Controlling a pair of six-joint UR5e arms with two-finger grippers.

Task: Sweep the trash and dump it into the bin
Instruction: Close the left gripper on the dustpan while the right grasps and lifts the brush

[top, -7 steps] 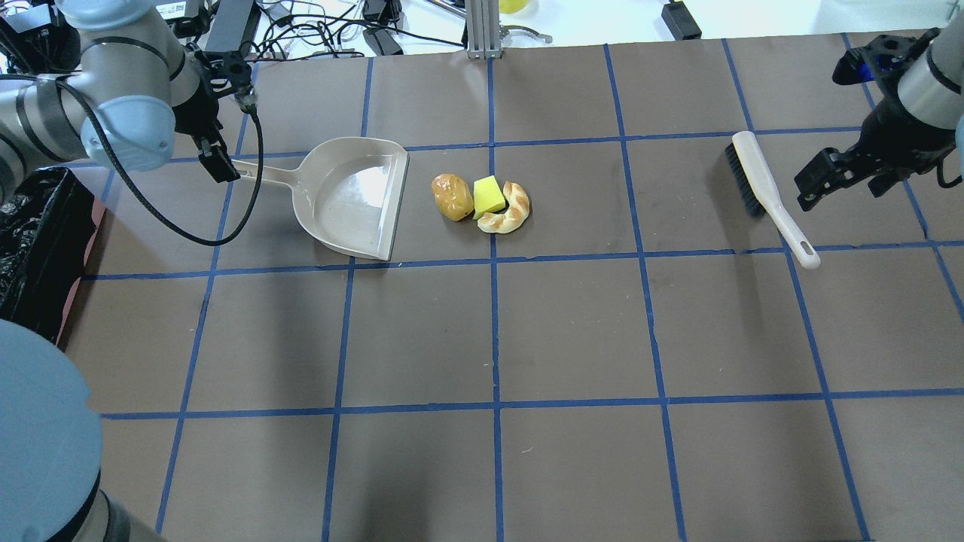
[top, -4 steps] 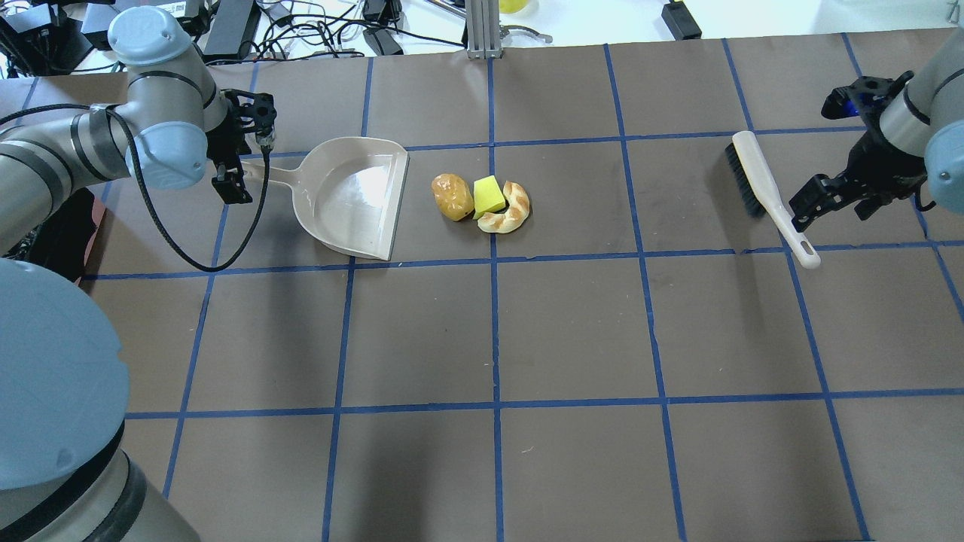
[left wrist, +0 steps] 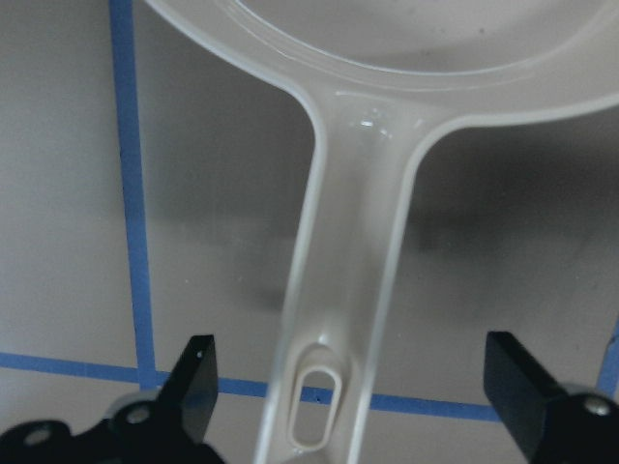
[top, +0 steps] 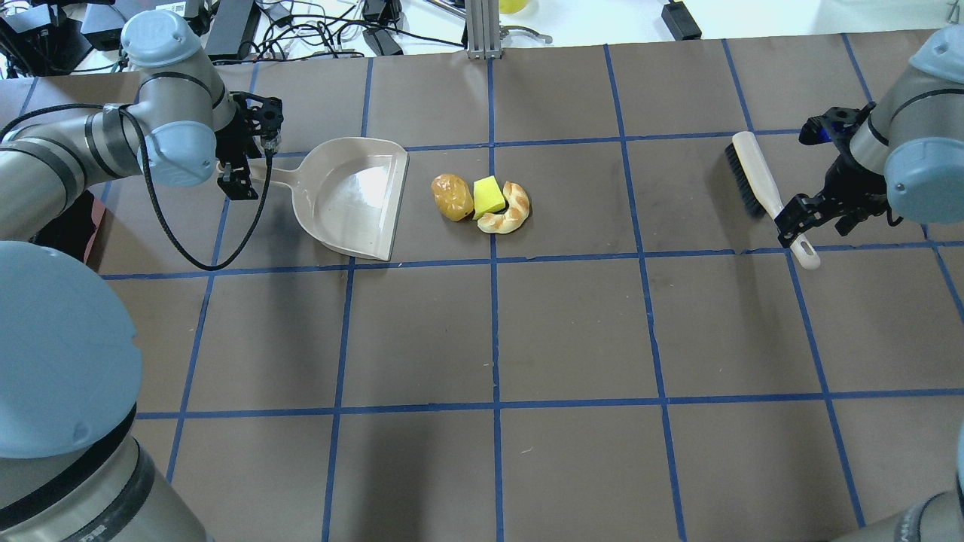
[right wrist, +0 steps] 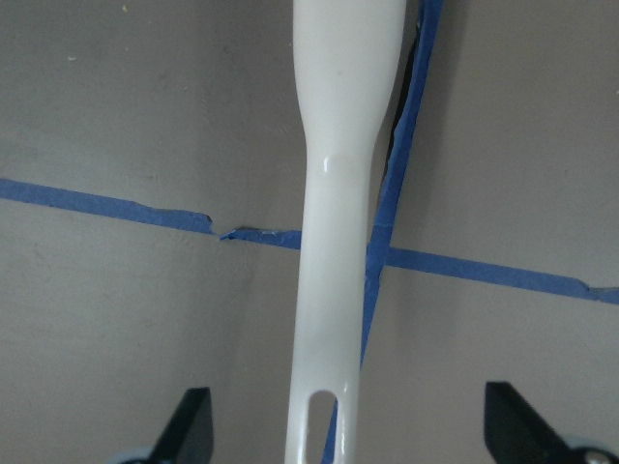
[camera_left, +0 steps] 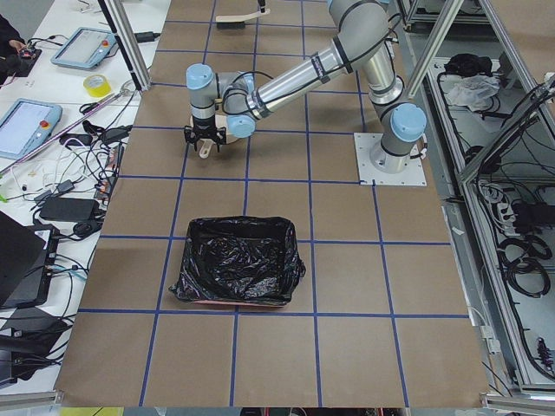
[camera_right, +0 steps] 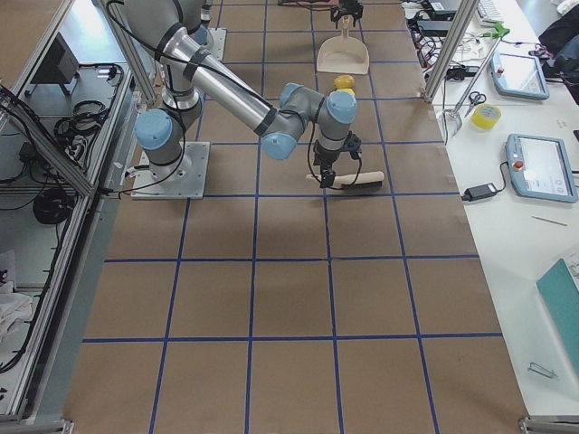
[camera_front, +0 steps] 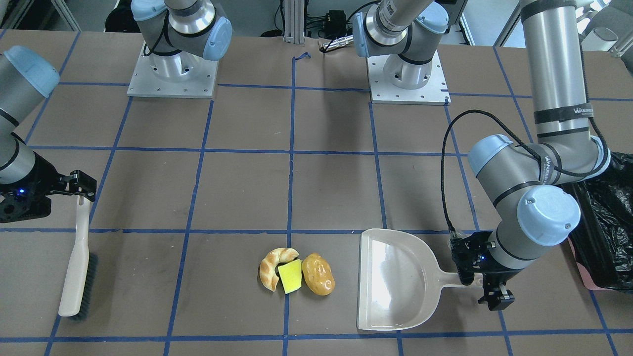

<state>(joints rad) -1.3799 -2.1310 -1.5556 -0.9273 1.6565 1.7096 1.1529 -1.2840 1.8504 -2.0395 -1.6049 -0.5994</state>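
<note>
Left gripper [left wrist: 353, 387] hovers with its jaws spread wide on either side of the beige dustpan [top: 354, 196] handle, gripping nothing. Just off the dustpan's open lip, the trash sits in a tight cluster on the brown table [top: 572, 331]: the potato-like lump [top: 452, 197] nearest, the yellow wedge block [top: 488, 196] in the middle, the tan croissant [top: 512, 211] curled against its far side. Beyond the dustpan's handle end stands the black-lined pink bin [camera_front: 606, 217]. Well past the trash from the dustpan, the right gripper [top: 802, 218], equally wide open and empty, straddles the handle of the white brush [top: 753, 177].
</note>
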